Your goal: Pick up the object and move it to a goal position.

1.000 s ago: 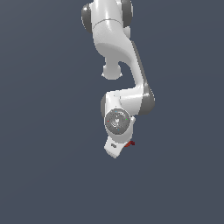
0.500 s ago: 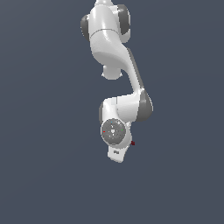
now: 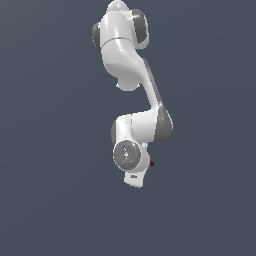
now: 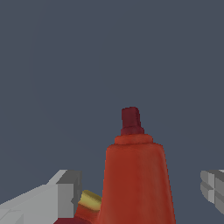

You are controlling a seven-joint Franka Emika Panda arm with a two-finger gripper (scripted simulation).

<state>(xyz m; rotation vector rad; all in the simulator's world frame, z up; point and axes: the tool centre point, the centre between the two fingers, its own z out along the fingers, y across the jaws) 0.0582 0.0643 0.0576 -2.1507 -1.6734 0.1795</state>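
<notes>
Red-orange object [image 4: 135, 179] sitting between the fingers [image 4: 65, 192] of the gripper [image 4: 140, 192], dark tip pointing away from the palm. Gripper spread wide, both pads clear of the body. Best closed slowly, centred on the rounded body, before lifting.

Matt red-orange object [image 4: 135, 183]; glossy white arm [image 3: 127, 55].

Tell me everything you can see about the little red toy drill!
The red toy drill looks like matt red-orange plastic. Its rounded body narrows toward a short dark red tip, and a small yellow bit sticks out low on one side. In the wrist view it sits between the gripper jaws, which stand apart with gaps showing either side. In the exterior view only a red speck peeks past the arm.
</notes>
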